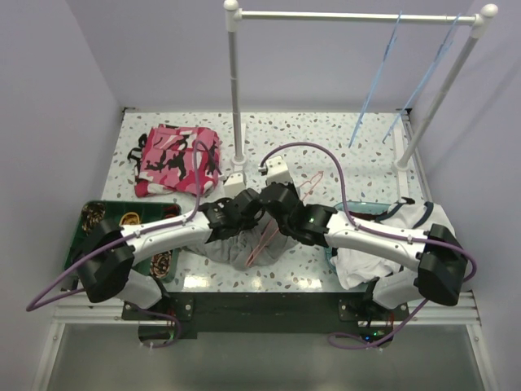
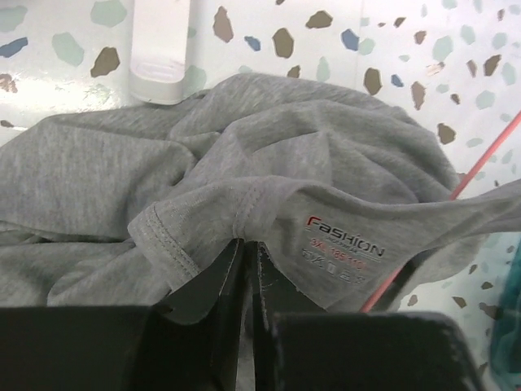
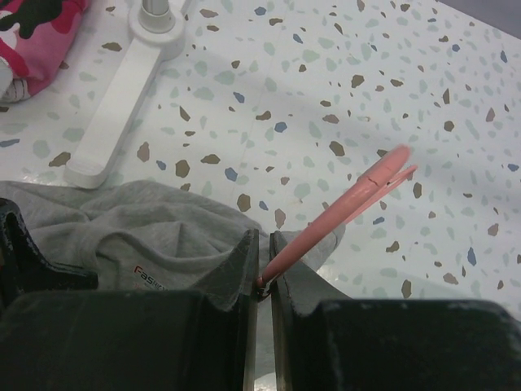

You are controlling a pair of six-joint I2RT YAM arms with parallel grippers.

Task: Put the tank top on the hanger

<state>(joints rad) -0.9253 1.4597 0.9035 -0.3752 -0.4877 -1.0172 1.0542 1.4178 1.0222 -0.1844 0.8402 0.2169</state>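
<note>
The grey tank top (image 1: 232, 251) lies crumpled on the speckled table between the two arms. In the left wrist view its neckline, with a printed label, rises to my left gripper (image 2: 247, 243), whose jaws are shut on the neckline's edge. The pink wire hanger (image 1: 264, 238) lies across the garment. My right gripper (image 3: 263, 236) is shut near the middle of the hanger (image 3: 342, 216), which slants up and to the right above the table. Both grippers meet over the tank top (image 3: 138, 228), left gripper (image 1: 247, 213) beside right gripper (image 1: 275, 208).
A white clothes rack (image 1: 236, 98) stands behind, its foot (image 3: 114, 122) close to the garment. Light-blue hangers (image 1: 383, 73) hang from its rail. A pink camouflage cloth (image 1: 175, 159) lies back left, a white garment (image 1: 383, 244) at right, a green tray (image 1: 89, 220) at left.
</note>
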